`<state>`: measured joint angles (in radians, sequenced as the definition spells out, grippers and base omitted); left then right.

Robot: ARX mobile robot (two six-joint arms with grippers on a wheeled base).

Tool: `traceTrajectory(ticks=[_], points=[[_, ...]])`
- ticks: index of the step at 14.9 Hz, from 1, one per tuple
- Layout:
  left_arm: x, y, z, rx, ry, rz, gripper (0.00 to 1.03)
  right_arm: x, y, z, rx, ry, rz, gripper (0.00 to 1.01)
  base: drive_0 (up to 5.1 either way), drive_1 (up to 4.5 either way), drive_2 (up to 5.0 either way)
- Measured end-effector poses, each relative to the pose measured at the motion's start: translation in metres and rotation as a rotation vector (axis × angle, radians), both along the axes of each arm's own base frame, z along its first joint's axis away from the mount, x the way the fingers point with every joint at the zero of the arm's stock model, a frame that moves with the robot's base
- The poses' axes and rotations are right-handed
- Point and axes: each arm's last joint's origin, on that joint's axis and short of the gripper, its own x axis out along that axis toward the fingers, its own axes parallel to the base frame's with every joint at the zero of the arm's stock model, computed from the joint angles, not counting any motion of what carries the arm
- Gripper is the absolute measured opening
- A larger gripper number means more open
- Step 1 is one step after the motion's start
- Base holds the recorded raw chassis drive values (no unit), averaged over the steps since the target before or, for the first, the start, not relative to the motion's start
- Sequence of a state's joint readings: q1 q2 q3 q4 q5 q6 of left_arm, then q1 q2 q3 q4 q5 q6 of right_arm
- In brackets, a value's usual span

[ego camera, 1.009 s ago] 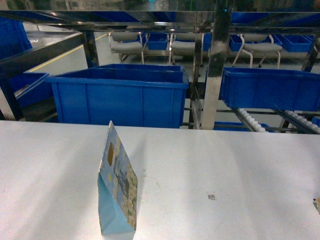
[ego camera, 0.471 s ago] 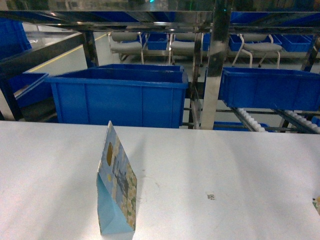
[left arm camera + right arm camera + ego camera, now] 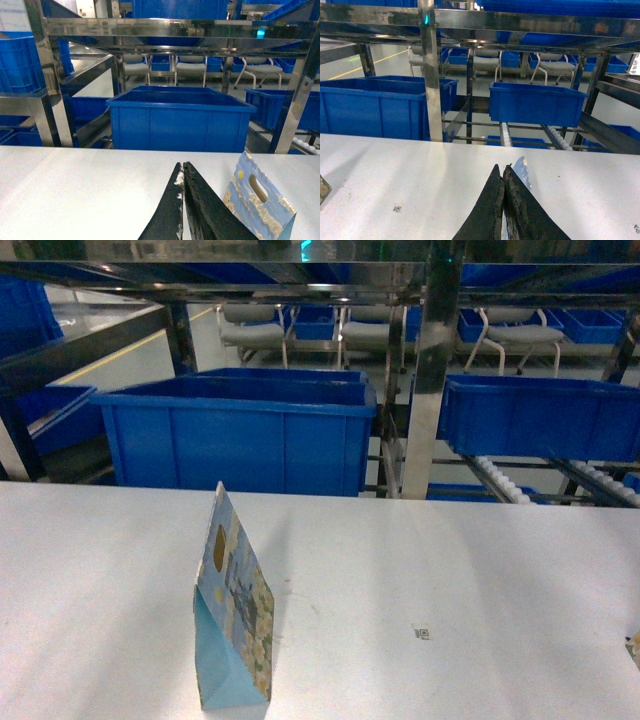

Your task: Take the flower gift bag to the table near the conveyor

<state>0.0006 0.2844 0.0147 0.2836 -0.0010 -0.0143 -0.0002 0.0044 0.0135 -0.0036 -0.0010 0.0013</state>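
Note:
The flower gift bag [image 3: 232, 610] stands upright on the white table [image 3: 450, 570], near its front edge and left of the middle, narrow side towards the head camera. In the left wrist view the bag [image 3: 257, 205] shows its printed face and handle hole, just right of my left gripper [image 3: 182, 166]. That gripper is shut with nothing between its black fingers and does not touch the bag. My right gripper [image 3: 503, 169] is shut too, over bare table. A pale blue sliver [image 3: 522, 172] shows behind its right finger; I cannot tell what it is. Neither gripper appears in the head view. The steel conveyor [image 3: 500, 478], with white rollers, stands behind the table.
Large blue bins [image 3: 240, 430] [image 3: 540, 415] sit in the steel rack beyond the table's far edge. A small dark mark [image 3: 422, 633] lies on the table's right half. A corner of some patterned object [image 3: 634, 648] shows at the right edge.

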Motion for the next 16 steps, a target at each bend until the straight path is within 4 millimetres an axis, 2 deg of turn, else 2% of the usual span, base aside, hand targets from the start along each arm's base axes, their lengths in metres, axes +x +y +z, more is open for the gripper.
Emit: traceTrajectory(ticks=[5, 7, 8, 9, 11, 14, 16], points=[[-0.006, 0.0, 0.0, 0.0, -0.002, 0.0, 0.02, 0.0, 0.0, 0.0, 0.0, 0.0, 0.0, 0.02, 0.0, 0.0, 0.0], [-0.018, 0.0, -0.004, 0.0, 0.015, 0.0, 0.02, 0.0, 0.0, 0.0, 0.0, 0.0, 0.002, 0.02, 0.0, 0.0, 0.0], [-0.018, 0.0, -0.004, 0.0, 0.01, 0.0, 0.02, 0.0, 0.0, 0.0, 0.0, 0.0, 0.002, 0.02, 0.0, 0.0, 0.0], [-0.018, 0.0, -0.004, 0.0, 0.01, 0.0, 0.02, 0.0, 0.0, 0.0, -0.002, 0.0, 0.002, 0.07, 0.0, 0.0, 0.0], [-0.018, 0.0, -0.004, 0.0, 0.01, 0.0, 0.26, 0.0, 0.0, 0.0, -0.002, 0.0, 0.001, 0.33, 0.0, 0.0, 0.0], [-0.018, 0.0, -0.004, 0.0, 0.01, 0.0, 0.57, 0.0, 0.0, 0.0, -0.002, 0.0, 0.001, 0.64, 0.0, 0.0, 0.0], [-0.018, 0.0, -0.004, 0.0, 0.01, 0.0, 0.66, 0.0, 0.0, 0.0, -0.002, 0.0, 0.002, 0.73, 0.0, 0.0, 0.0]])
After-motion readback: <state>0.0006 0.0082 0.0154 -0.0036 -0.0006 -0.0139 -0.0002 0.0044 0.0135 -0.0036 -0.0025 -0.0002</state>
